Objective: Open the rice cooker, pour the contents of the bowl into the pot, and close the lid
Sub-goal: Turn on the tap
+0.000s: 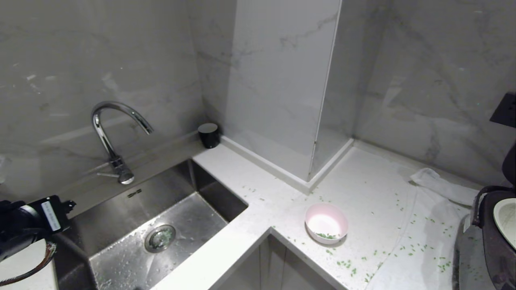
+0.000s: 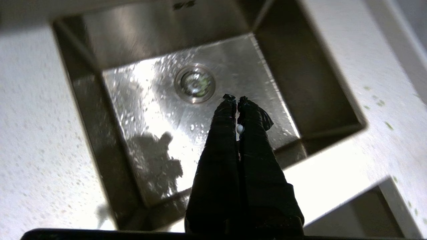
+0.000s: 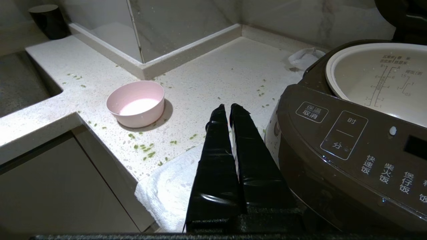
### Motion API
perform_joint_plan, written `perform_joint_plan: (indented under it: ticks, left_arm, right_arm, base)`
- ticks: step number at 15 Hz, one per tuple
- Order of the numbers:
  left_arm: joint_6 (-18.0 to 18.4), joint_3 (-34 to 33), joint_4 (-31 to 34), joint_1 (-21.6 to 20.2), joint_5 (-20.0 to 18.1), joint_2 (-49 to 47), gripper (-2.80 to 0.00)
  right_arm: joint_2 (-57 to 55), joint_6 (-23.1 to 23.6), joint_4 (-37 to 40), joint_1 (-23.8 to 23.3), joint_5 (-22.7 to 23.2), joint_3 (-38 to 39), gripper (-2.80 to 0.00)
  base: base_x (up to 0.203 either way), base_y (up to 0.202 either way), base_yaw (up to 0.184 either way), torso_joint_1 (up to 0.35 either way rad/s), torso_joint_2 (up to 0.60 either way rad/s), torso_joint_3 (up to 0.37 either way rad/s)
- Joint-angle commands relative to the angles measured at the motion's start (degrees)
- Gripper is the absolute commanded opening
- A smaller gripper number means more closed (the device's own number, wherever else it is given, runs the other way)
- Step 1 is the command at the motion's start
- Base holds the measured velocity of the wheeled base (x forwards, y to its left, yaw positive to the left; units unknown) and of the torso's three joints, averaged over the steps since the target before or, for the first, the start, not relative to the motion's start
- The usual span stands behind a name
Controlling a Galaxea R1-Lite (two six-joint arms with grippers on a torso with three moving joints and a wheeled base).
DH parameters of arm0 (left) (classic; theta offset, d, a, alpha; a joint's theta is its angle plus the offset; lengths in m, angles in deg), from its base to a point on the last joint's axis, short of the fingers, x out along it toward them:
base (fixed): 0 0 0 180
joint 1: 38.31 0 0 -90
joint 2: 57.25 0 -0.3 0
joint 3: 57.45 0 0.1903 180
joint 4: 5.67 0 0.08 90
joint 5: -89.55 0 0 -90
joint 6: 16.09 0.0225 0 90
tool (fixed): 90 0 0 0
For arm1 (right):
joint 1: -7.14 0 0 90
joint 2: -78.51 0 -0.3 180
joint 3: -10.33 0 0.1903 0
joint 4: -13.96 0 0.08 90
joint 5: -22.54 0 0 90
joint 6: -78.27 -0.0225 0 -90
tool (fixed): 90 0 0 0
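The rice cooker (image 3: 350,140) stands at the counter's right edge, lid raised out of view, its cream pot (image 3: 383,83) exposed and apparently empty. The pink bowl (image 1: 326,222) sits near the counter's front edge, beside the inner corner by the sink (image 1: 161,225), a few green grains (image 1: 327,236) in it; many more lie scattered over the counter (image 1: 363,181) and the white cloth (image 1: 423,225). The right gripper (image 3: 230,108), fingers pressed together and empty, points between bowl and cooker and is nearer both. The left gripper (image 2: 235,99), also clenched but holding a small white item, hangs over the sink. Marble walls enclose the corner.
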Motion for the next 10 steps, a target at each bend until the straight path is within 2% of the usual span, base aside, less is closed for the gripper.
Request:
perform_joint_plan:
  ticks: [1, 3, 6, 7, 8, 10]
  left_arm:
    - [-6.17, 4.61, -0.18, 0.17, 3.64, -17.32, -2.80]
    - [-10.84, 8.42, -0.40, 0.01, 6.42, -24.41, -2.80]
    - [-14.24, 13.83, -0.59, -0.70, 8.89, -32.78, -2.80]
    - [-14.71, 15.97, -0.86, -1.04, 9.47, -35.41, -1.77]
    - [-14.85, 18.04, -1.50, -1.40, 9.77, -37.78, 0.00]
    - [-14.68, 21.78, -2.25, -2.13, 9.99, -41.48, 0.00]
  right_arm:
    - [0.04, 0.01, 0.02, 0.02, 0.04, 0.11, -2.80]
    - [0.05, 0.01, 0.02, 0.08, 0.04, 0.09, -2.80]
    - [0.09, 0.01, 0.02, 0.02, 0.00, 0.09, -2.80]
    - [0.02, 0.01, 0.02, 0.02, 0.04, 0.09, -2.80]
    - [0.02, 0.01, 0.02, 0.02, 0.04, 0.09, -2.80]
    - [0.11, 0.01, 0.02, 0.02, 0.03, 0.09, -2.80]
  base:
    - [0.000, 0.000, 0.000, 0.000, 0.00, 0.000]
    - [0.000, 0.000, 0.000, 0.000, 0.00, 0.000]
    - [0.000, 0.000, 0.000, 0.000, 0.00, 0.000]
    - [0.000, 0.000, 0.000, 0.000, 0.00, 0.000]
    - [0.000, 0.000, 0.000, 0.000, 0.00, 0.000]
    - [0.000, 0.000, 0.000, 0.000, 0.00, 0.000]
